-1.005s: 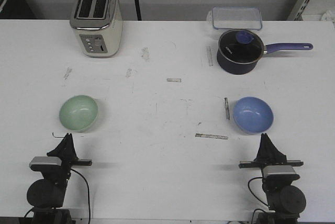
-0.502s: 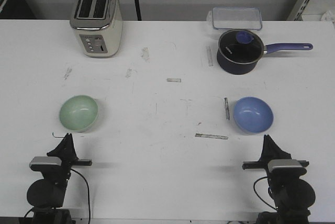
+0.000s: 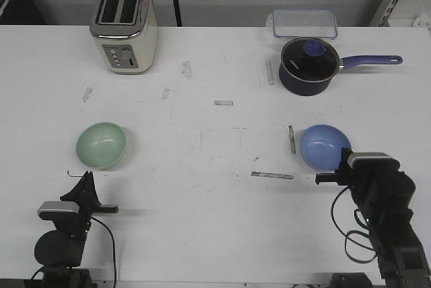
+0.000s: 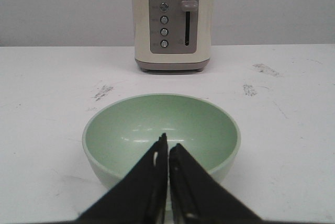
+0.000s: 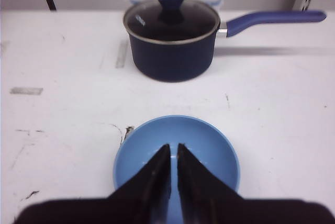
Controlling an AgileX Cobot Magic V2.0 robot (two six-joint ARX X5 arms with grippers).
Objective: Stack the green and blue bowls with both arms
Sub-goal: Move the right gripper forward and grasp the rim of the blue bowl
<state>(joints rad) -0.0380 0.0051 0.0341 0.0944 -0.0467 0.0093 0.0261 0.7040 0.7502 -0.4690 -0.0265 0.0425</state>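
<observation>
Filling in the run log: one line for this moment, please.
green bowl: untouched, table left | blue bowl: untouched, table right | left gripper: jaws shut, short of bowl | right gripper: jaws shut, over blue bowl

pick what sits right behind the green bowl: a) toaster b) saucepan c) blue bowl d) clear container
a: the left wrist view shows the cream toaster standing straight beyond the green bowl, and the front view has both on the table's left side.

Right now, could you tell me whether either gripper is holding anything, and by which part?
Nothing is held: the left gripper and right gripper are shut and empty.
</observation>
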